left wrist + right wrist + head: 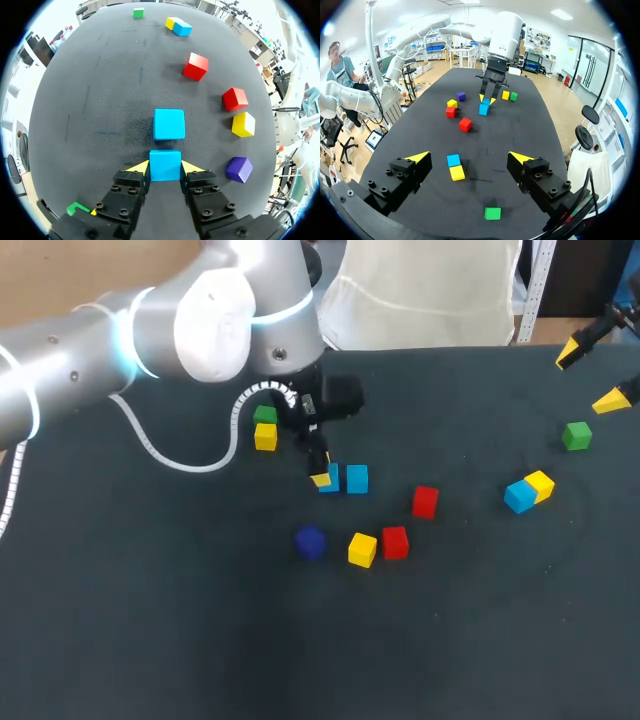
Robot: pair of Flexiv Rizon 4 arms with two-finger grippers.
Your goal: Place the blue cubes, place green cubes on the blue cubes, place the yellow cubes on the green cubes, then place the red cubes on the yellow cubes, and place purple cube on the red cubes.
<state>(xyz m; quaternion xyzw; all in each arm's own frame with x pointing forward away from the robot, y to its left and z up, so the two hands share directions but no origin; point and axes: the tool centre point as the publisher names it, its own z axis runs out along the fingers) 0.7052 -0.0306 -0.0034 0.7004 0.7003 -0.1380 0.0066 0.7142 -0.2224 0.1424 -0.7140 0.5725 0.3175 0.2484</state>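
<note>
The dark surface (pixel 150 640) carries scattered cubes. My left end effector (pixel 165 168) pinches a blue cube (pixel 165 161) down at the surface, just left of a second blue cube (pixel 169 124). My right end effector (pixel 469 159) hangs spread short of a third blue cube (pixel 453 160), which touches a yellow cube (pixel 457 173).

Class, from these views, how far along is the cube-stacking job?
Done: nothing stacked yet. In hand: the left end effector grips one blue cube beside a second blue cube. Left: the third blue cube, then every green, yellow, red and purple layer; the right end effector hangs open.
</note>
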